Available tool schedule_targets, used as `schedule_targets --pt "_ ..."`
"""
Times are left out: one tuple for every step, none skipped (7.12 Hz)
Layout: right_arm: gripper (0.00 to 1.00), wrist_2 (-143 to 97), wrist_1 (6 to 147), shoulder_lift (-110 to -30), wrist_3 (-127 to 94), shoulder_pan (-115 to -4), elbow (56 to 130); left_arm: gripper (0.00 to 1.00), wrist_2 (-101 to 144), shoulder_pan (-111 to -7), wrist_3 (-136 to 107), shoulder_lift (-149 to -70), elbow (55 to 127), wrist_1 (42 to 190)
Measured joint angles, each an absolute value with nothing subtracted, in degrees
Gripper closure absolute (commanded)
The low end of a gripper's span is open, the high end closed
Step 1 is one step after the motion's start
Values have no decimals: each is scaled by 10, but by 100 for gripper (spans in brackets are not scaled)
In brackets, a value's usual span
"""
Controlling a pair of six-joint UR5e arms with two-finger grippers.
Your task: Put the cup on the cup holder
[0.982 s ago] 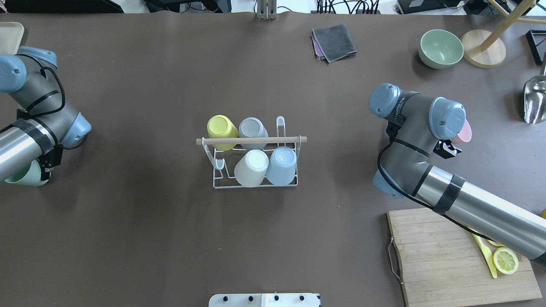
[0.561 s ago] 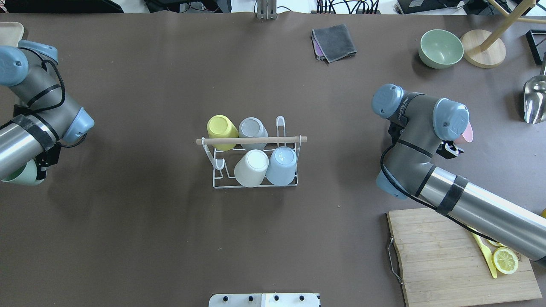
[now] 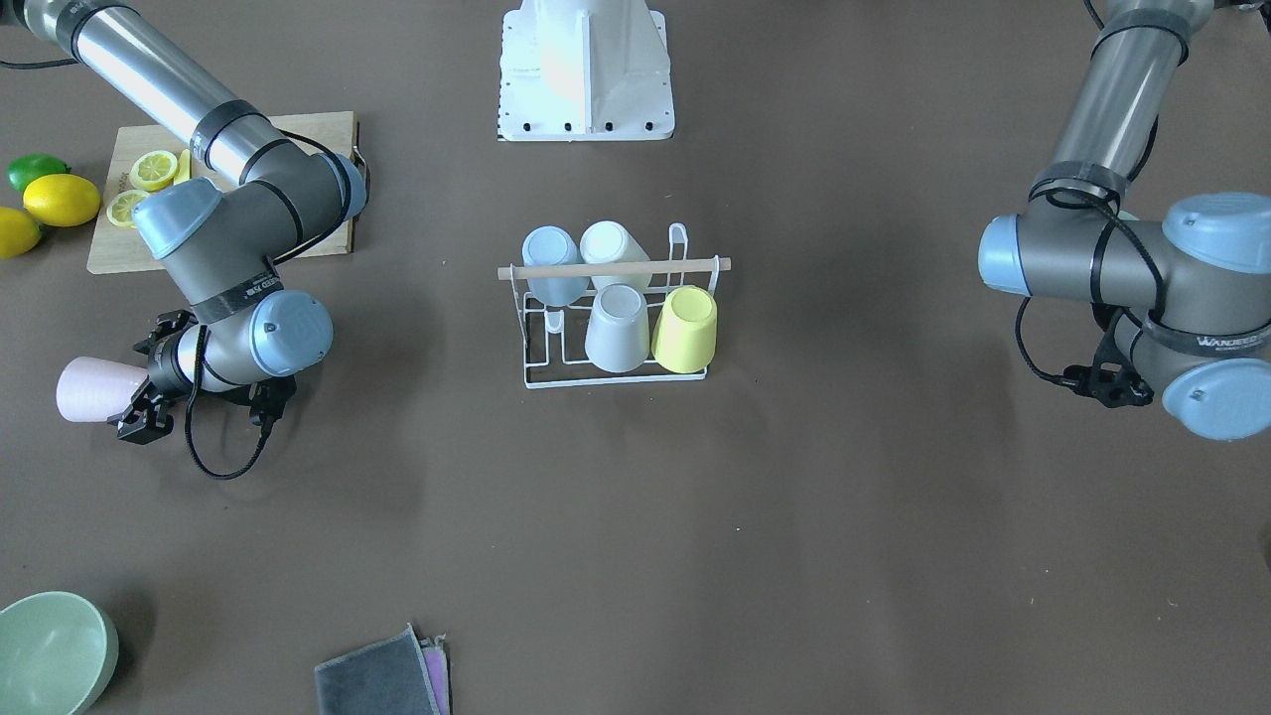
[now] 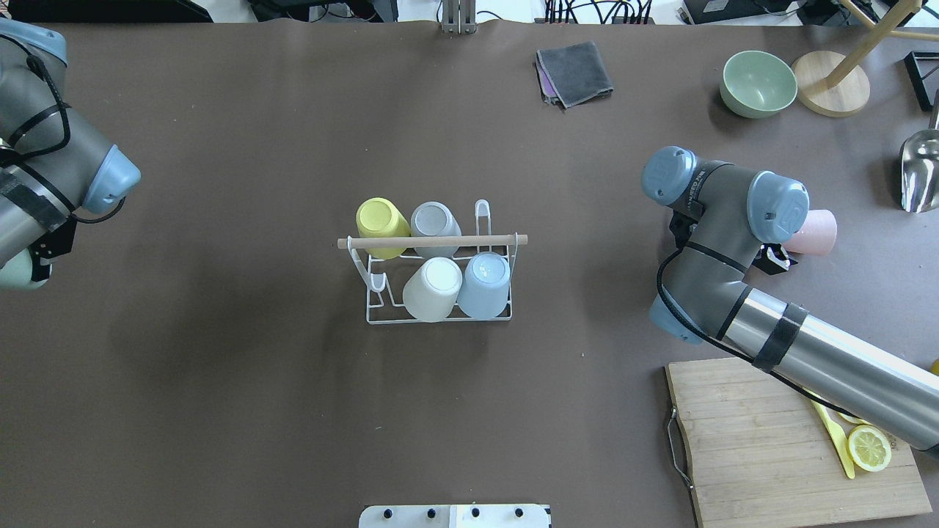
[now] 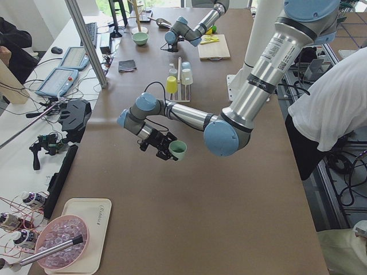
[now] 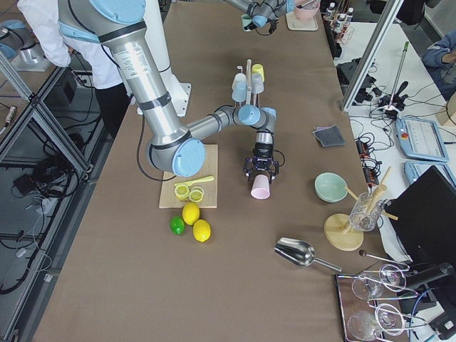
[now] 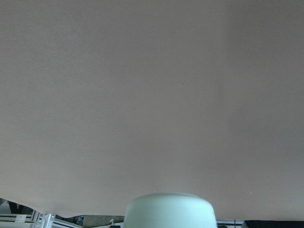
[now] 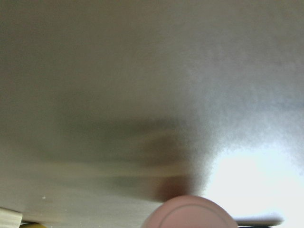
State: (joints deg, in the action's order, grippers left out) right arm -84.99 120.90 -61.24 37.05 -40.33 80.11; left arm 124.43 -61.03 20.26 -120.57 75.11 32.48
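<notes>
Brown table (image 4: 220, 411): white wire cup holder (image 4: 381, 320), wooden rod (image 4: 433, 240), 4 cups (image 4: 433, 290)

My brown desk (image 4: 257, 403) carries, at its far edge, a folded grey cloth (image 4: 575, 72) and, further right, a pale green bowl (image 4: 758, 83) beside a round wooden stand base (image 4: 829, 84). A metal scoop (image 4: 921, 172) lies far right. Near me, a wooden cutting board (image 4: 763, 455) holds a lemon slice (image 4: 868, 448) and a yellow knife (image 4: 836, 440)
</notes>
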Motion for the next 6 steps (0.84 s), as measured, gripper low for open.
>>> schedule_targets --pt "2 -850 1203 -615 370 -403 801 100 1224 -621 199 -1205 771 325" --pt "2 -850 1200 -616 370 -403 801 100 1203 -632 187 -1205 795 325" --pt "2 -850 1199 -616 371 -403 801 100 1177 -638 165 -1203 831 326" --pt "2 -851 1198 -616 373 -405 801 100 1153 -640 146 -1197 867 329" --pt "2 -851 1198 -616 375 -409 804 100 1139 -641 131 -1188 896 340" --pt "2 -852 1199 -617 380 -415 811 100 1122 -640 112 -1181 921 359"
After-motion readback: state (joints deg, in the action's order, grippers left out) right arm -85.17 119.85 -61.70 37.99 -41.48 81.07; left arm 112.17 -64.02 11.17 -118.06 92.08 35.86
